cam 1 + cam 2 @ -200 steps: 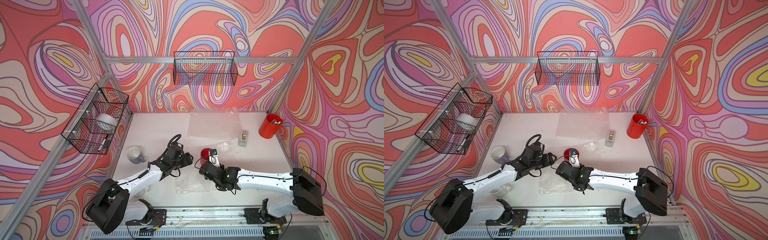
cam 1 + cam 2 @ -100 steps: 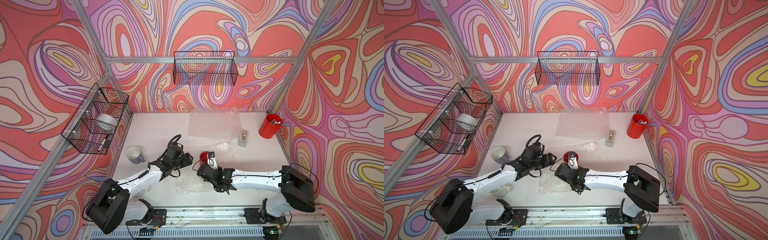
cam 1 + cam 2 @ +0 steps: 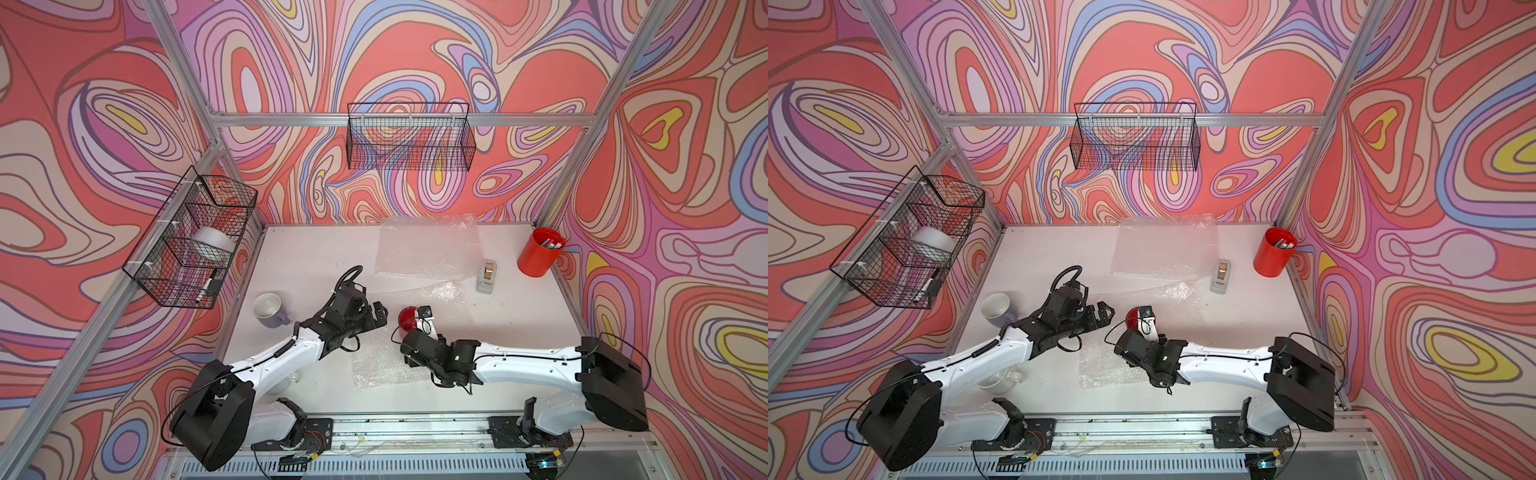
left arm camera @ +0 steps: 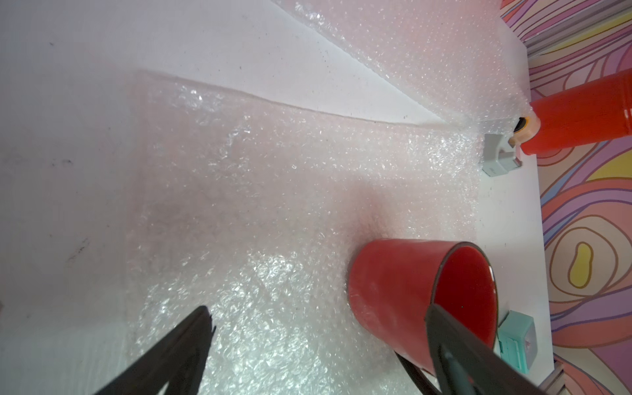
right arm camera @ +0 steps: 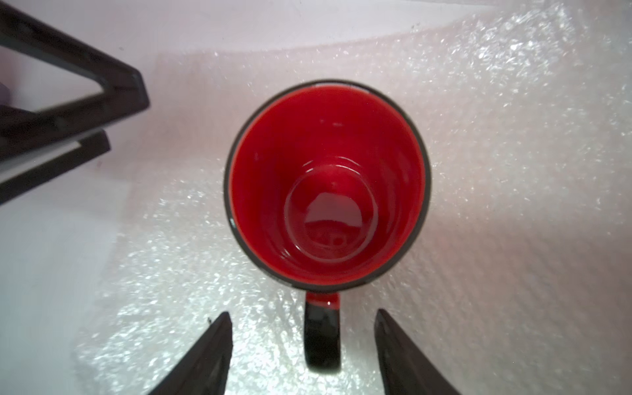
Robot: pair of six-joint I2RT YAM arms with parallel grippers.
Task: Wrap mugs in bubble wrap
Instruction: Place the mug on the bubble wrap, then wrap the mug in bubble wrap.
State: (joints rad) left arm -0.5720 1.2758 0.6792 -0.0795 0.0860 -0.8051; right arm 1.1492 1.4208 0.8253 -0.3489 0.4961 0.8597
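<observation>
Upright on a shimmery, dimpled bubble wrap sheet [image 5: 496,171] on the desk [image 3: 316,257] stands the red mug [image 5: 326,184]: glossy, round, dark-rimmed, black loop handle [image 5: 323,338]. Three mugs: this, a white one [image 3: 268,309], a clear glass one [image 3: 1007,381] under the left arm [image 3: 976,361]. Sheets: apparently two. Right jaws straddle the handle, untouching; left jaws gape wide, empty.

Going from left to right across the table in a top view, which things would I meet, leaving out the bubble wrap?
white mug → left gripper → red mug → tape dispenser → red pen cup
</observation>
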